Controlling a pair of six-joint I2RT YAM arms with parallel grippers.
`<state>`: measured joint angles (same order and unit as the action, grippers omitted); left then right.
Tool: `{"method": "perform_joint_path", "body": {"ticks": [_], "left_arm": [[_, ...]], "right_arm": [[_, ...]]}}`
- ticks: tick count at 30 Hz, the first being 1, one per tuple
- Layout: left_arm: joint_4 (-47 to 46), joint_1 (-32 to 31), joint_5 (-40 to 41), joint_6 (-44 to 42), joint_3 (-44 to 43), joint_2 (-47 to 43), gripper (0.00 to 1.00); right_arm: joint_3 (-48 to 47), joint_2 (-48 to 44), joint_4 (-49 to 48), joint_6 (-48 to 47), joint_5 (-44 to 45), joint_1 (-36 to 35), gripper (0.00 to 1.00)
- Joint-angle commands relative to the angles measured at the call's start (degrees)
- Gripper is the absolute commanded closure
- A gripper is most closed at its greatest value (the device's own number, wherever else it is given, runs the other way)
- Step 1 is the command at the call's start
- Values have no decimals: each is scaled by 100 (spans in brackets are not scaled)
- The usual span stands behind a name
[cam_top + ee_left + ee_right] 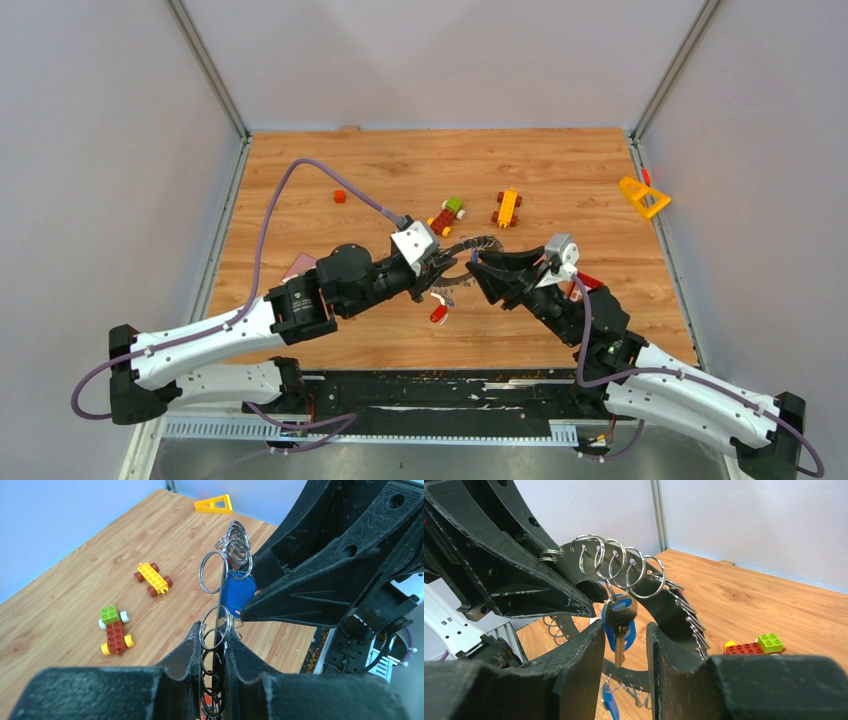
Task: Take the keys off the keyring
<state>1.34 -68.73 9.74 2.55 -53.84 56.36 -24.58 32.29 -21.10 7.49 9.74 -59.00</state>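
Observation:
The keyring is held up in the air between my two grippers, a dark ring with many small silver split rings along its rim. My left gripper is shut on its edge; in the left wrist view the fingers pinch the ring edge-on. My right gripper is open, and its fingers stand either side of a hanging key with a black head and blue tag, also visible from the left wrist. A red key dangles below the ring. Another blue key hangs lower.
Two toy block vehicles sit on the wooden table behind the grippers. A small red block lies at the back left. A yellow triangle lies at the right edge. A pink sheet lies under the left arm.

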Motion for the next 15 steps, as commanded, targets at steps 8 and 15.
{"method": "perform_joint_path", "body": {"ticks": [8, 15], "left_arm": [[-442, -96, -519, 188, -45, -55, 100], [-437, -96, -487, 185, -13, -86, 100]], "right_arm": [[-207, 273, -426, 155, 38, 47, 73], [-237, 272, -420, 186, 91, 47, 76]]}}
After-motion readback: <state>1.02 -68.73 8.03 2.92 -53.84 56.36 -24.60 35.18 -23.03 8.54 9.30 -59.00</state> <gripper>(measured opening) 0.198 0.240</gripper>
